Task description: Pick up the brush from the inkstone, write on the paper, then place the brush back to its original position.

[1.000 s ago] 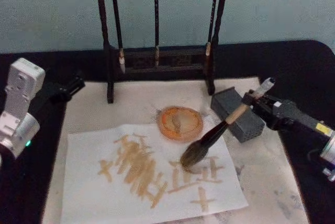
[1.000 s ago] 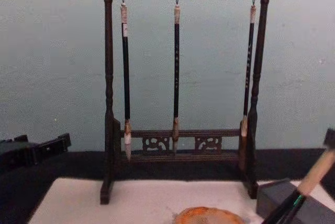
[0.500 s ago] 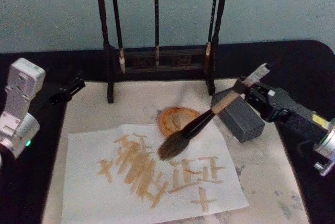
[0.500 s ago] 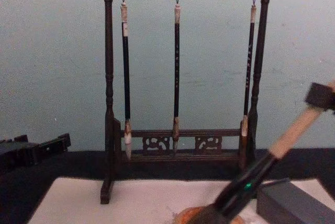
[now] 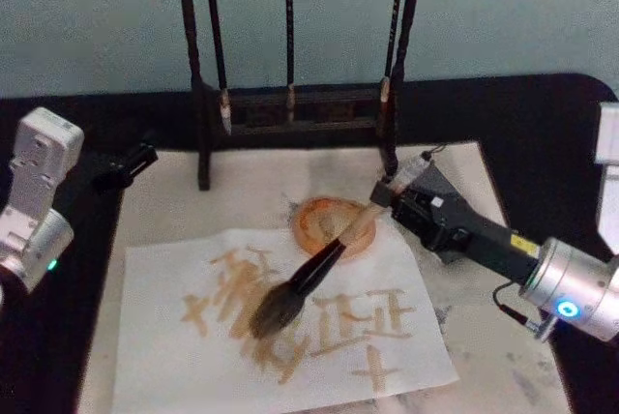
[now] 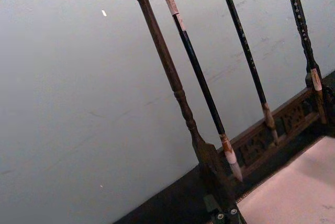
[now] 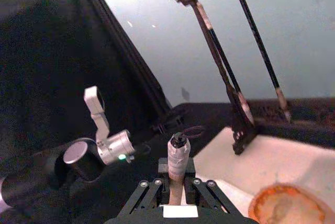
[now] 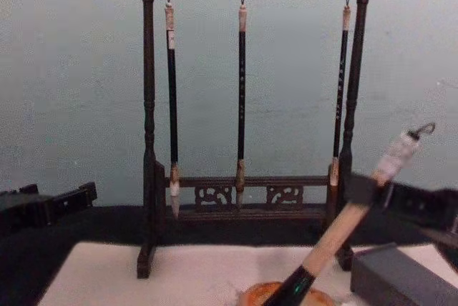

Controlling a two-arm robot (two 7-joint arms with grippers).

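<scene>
Writing step, judged well under way. Right gripper (image 5: 387, 192) closed tight on the upper handle of the large brush (image 5: 319, 261), just right of the round orange dish (image 5: 311, 223). Bristles down near the middle of the paper (image 5: 164, 356), among tan strokes. Left gripper (image 5: 126, 164) parked at far left. Press lightly, hold the slant steady, drag smoothly, and stay inside the sheet's edges. On lifting, clear the dish rim.

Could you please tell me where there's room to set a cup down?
Bare mat lies between the brush rack and the paper, left of the orange dish. Crowded: right gripper holding the brush over dish and paper, beside the inkstone. Left gripper parked at the mat's left edge.
</scene>
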